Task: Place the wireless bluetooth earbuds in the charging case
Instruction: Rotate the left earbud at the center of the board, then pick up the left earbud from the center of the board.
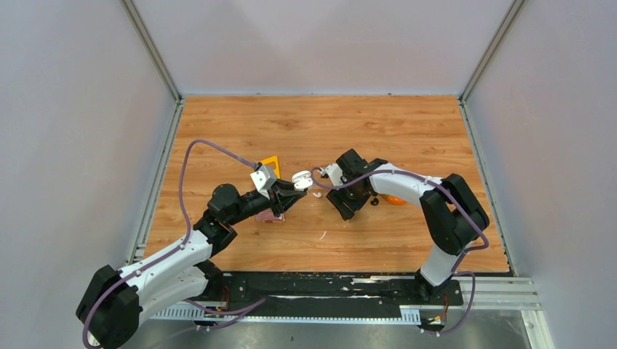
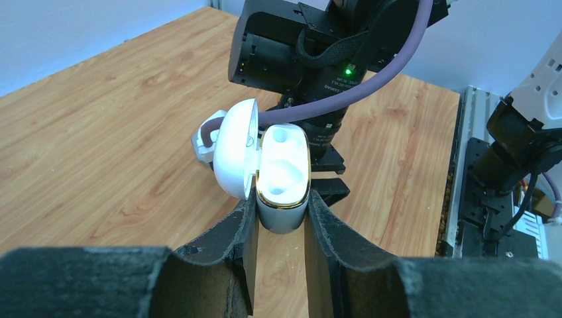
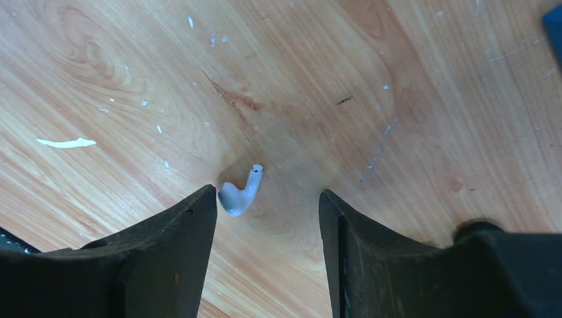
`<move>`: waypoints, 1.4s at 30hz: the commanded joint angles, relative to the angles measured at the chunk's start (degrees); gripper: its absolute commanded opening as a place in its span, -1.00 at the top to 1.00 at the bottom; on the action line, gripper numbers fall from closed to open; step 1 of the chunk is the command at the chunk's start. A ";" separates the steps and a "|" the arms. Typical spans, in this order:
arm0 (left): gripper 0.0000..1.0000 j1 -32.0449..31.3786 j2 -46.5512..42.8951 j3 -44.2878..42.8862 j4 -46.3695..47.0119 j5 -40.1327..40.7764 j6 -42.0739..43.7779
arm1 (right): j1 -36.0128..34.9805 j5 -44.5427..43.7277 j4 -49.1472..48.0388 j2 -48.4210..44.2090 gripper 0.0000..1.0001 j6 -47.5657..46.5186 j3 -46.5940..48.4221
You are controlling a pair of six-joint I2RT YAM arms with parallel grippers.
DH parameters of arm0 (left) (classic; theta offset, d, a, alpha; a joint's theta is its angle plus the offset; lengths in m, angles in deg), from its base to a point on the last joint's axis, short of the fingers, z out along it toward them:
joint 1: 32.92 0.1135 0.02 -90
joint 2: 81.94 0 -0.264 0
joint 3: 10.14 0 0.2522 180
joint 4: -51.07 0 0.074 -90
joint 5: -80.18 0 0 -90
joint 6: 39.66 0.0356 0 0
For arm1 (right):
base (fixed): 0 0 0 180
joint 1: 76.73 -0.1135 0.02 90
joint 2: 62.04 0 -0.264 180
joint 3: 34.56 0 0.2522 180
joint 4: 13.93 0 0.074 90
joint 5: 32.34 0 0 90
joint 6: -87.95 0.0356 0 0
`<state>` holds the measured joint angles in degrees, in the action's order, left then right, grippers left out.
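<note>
Left gripper [image 2: 281, 218]: clamping the case [image 2: 283, 172] by its body, holding it above the table [image 2: 99, 132], lid [image 2: 233, 149] open.
Right gripper [image 3: 268, 202]: hovering with jaws apart, straddling an earbud [image 3: 240, 193] lying on the table.
Miss risk: earbud is lying just beside one finger, off-centre; closing jaws may be knocking it away.
Slip risk: tiny rounded earbud may be twisting in the pinch.

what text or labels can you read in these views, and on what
No text reads clearly.
White print on the black housing, by the green light: too blurred to read.
Faint marks inside the lid of the case: too small to read.
</note>
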<state>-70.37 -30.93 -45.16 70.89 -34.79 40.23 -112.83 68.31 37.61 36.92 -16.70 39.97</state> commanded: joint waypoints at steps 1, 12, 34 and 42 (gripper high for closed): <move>1.00 0.24 -0.17 -0.78 1.43 -0.51 0.54 | 0.02 -3.84 -0.73 -1.65 -0.15 -1.33 -0.19; 1.00 0.23 -0.27 -0.80 1.44 -0.89 0.40 | 2.42 -8.70 -0.15 -2.27 -0.10 -1.95 0.15; 1.00 0.25 0.02 -0.89 1.51 -1.46 0.22 | 7.59 -6.51 1.26 -7.44 0.06 -1.03 -0.77; 1.00 0.25 0.42 -1.00 1.57 -1.47 0.23 | 7.78 6.87 3.27 -8.97 0.32 4.99 -0.06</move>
<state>-70.33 -30.82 -45.16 70.82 -35.86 40.21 -104.94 67.57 39.95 27.98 -16.48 38.72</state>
